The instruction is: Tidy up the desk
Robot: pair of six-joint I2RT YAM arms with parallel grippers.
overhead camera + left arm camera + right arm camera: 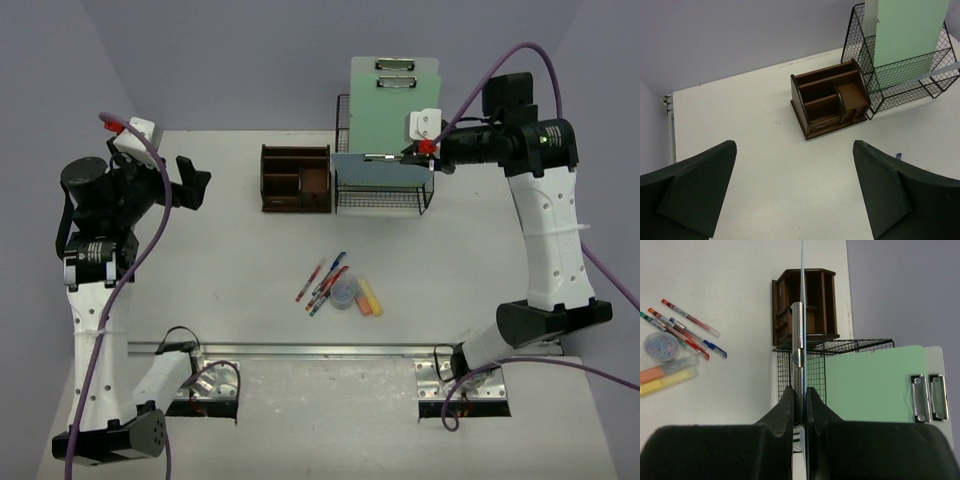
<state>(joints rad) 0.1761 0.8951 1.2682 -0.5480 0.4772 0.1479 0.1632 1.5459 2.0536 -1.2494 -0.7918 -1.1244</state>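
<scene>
The white desk [230, 260] carries a scatter of pens [325, 280], a small round container [344, 293] and highlighters [368, 296] near its middle. My right gripper [415, 153] is shut on a blue clipboard [380, 166] at its clip end and holds it over the black wire rack [385, 200]. In the right wrist view the blue clipboard [803, 300] shows edge-on between the fingers of the right gripper [800, 395]. My left gripper [195, 182] hangs open above the desk's left side. The left gripper [795, 190] has only bare tabletop between its fingers.
Green clipboards [395, 85] stand upright in the rack's back part. A dark-brown wooden organizer [296, 178] sits just left of the rack. A metal rail [320, 350] with mounting plates runs along the near edge.
</scene>
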